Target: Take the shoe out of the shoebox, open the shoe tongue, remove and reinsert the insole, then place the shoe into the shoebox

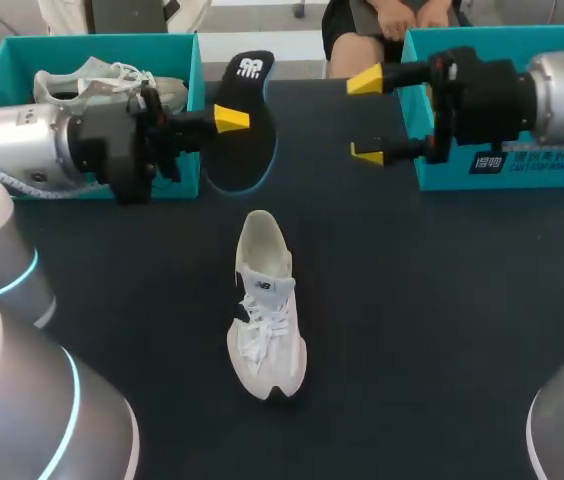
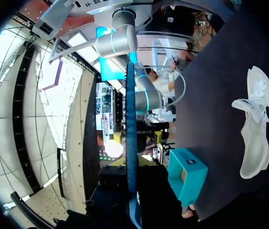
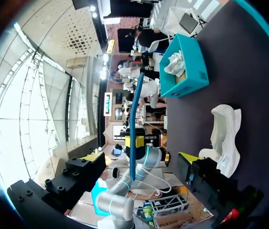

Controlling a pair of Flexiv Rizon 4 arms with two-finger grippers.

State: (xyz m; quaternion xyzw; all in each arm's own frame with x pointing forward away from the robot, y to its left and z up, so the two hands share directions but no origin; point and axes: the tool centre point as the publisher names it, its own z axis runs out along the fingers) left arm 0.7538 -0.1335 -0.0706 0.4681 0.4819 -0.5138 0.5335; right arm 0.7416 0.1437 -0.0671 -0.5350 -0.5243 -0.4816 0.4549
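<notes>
Holding insole pinched in my left gripper, raised; right gripper spread just beside it. Shoe lies on table, nearer me. Removal done, I judge; next: feed insole toe-first back into shoe.

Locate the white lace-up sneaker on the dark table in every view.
Head view: white lace-up sneaker at the table's centre.
Left wrist view: on the table, off to one side of the insole.
Right wrist view: on the table, apart from the teal shoebox.
Shared landmark: black, blue-edged insole, edge-on in both wrist views.
</notes>
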